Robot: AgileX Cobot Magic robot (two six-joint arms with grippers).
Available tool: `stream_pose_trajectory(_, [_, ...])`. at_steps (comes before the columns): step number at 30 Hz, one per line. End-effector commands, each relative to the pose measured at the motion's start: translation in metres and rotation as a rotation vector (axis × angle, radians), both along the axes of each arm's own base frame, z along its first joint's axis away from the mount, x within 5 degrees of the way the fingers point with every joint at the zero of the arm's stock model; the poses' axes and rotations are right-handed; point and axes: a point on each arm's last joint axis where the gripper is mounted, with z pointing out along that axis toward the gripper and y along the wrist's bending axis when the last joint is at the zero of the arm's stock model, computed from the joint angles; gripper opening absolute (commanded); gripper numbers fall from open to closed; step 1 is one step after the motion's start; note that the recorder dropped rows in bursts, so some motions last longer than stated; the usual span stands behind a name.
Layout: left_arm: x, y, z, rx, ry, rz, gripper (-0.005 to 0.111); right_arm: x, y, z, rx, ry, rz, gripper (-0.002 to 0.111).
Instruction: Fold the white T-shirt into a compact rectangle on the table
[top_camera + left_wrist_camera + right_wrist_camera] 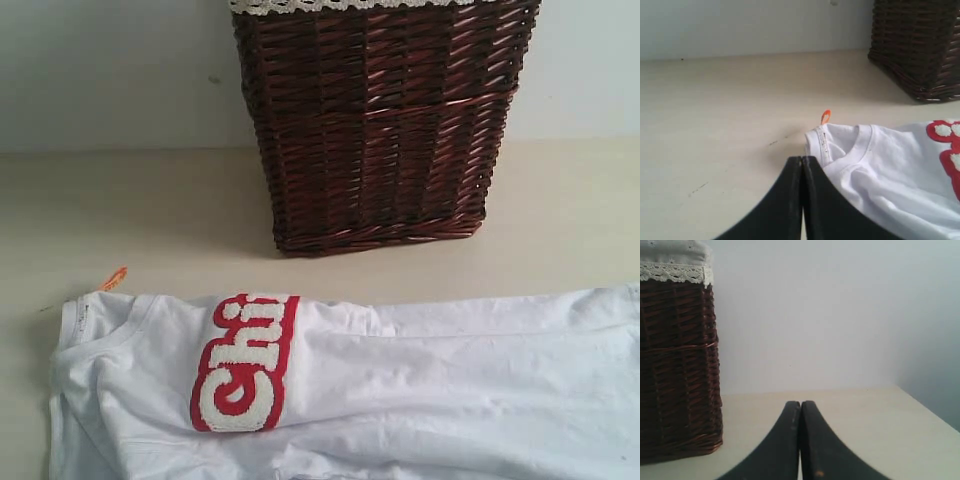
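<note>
The white T-shirt (400, 380) lies along the near part of the table (150, 210), folded lengthwise, its collar at the left and its red-outlined letters (245, 362) partly wrapped under the fold. An orange neck tag (113, 278) sticks out by the collar. In the left wrist view my left gripper (803, 159) is shut with nothing in it, its tips just short of the collar (850, 152) and the tag (825, 117). My right gripper (800, 404) is shut and empty over bare table (865, 415); no shirt shows in its view. Neither gripper appears in the exterior view.
A tall dark brown wicker basket (380, 120) with a lace-edged liner stands at the back middle of the table, also in the left wrist view (920, 45) and the right wrist view (675, 365). A pale wall runs behind. The table's edge (932, 412) shows near the right gripper.
</note>
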Motion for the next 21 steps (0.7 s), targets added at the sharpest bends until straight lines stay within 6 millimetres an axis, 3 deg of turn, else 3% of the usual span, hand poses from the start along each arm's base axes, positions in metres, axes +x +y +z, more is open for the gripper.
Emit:
stream_pose_trajectory(1, [-0.0003, -0.0002, 0.0009, -0.002, -0.012, -0.003, 0.000, 0.0001, 0.0086, 0.0002, 0.009, -0.018, 0.101, 0.000])
stream_pose_trajectory(14, [-0.0003, -0.0002, 0.0009, -0.002, -0.012, -0.003, 0.000, 0.0000, 0.0092, 0.0011, -0.016, -0.026, 0.106, 0.000])
stream_pose_trajectory(19, [-0.0003, -0.0002, 0.0009, -0.002, -0.012, -0.003, 0.000, -0.0002, 0.0121, 0.0030, 0.184, -0.056, 0.154, 0.000])
stream_pose_trajectory(21, [-0.0003, -0.0002, 0.0009, -0.002, -0.012, -0.003, 0.000, 0.0001, 0.0155, -0.0018, 0.338, -0.003, 0.195, 0.000])
